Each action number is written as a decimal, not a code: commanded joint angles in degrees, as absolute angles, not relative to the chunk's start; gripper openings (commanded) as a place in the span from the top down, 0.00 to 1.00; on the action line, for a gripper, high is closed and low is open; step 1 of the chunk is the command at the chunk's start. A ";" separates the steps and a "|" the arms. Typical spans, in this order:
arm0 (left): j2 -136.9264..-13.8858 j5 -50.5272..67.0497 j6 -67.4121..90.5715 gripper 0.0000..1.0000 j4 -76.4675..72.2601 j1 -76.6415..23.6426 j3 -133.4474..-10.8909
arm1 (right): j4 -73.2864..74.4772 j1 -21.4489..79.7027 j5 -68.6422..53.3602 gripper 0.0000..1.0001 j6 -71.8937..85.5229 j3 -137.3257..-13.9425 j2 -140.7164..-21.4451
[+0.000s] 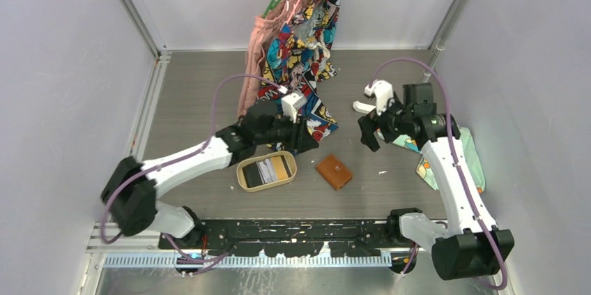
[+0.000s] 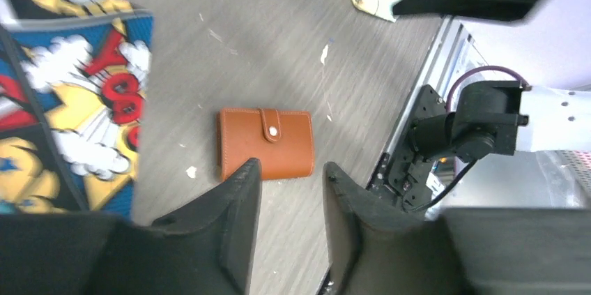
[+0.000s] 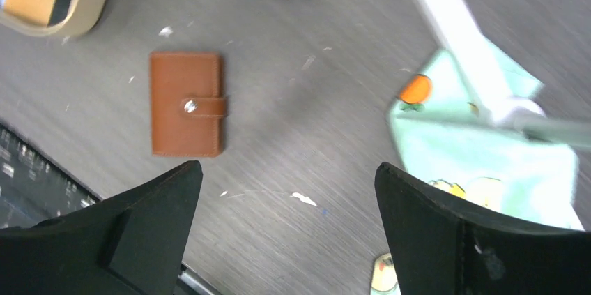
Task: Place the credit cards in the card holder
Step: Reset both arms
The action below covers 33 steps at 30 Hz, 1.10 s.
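The tan card holder (image 1: 334, 171) lies shut on the table, its snap button up. It also shows in the left wrist view (image 2: 265, 143) and in the right wrist view (image 3: 187, 103). The credit cards (image 1: 268, 169), black, striped and yellow, lie in an oval wooden tray (image 1: 240, 175) left of the holder. My left gripper (image 1: 301, 144) hangs above the table behind the tray, open, with nothing in the gap between its fingertips (image 2: 291, 169). My right gripper (image 1: 369, 134) hovers to the holder's far right, wide open and empty (image 3: 289, 169).
A comic-print garment (image 1: 306, 37) hangs from a pink hanger and a pink one (image 1: 252, 51) from a green hanger at the back, draping onto the table. A mint cloth (image 1: 463, 159) lies under the right arm. A white hanger (image 1: 376, 96) lies by it. The tray's edge (image 3: 56, 2) shows top left.
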<state>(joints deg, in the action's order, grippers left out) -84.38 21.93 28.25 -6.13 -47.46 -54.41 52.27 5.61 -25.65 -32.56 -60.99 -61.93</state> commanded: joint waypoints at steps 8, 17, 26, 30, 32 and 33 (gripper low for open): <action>-53.18 1.50 16.96 0.02 12.29 -45.89 -54.75 | 50.93 4.70 -17.81 0.00 -7.41 -80.12 -58.05; -44.56 -1.94 17.60 0.02 31.55 -45.29 -65.42 | 53.01 4.50 -21.25 0.00 7.47 -91.66 -56.71; -40.23 -4.17 18.12 0.00 36.31 -45.26 -67.39 | 54.38 2.62 -22.08 0.00 10.04 -95.05 -55.05; -38.51 -3.24 19.04 0.00 35.52 -45.26 -66.21 | 54.14 2.13 -22.24 0.01 9.97 -94.06 -54.43; -37.52 -3.44 19.28 0.00 34.67 -45.26 -65.08 | 54.08 1.87 -22.15 0.01 9.93 -93.76 -53.81; -37.10 -3.69 19.39 0.00 34.44 -45.26 -64.55 | 54.16 1.66 -22.40 0.00 9.93 -93.43 -53.46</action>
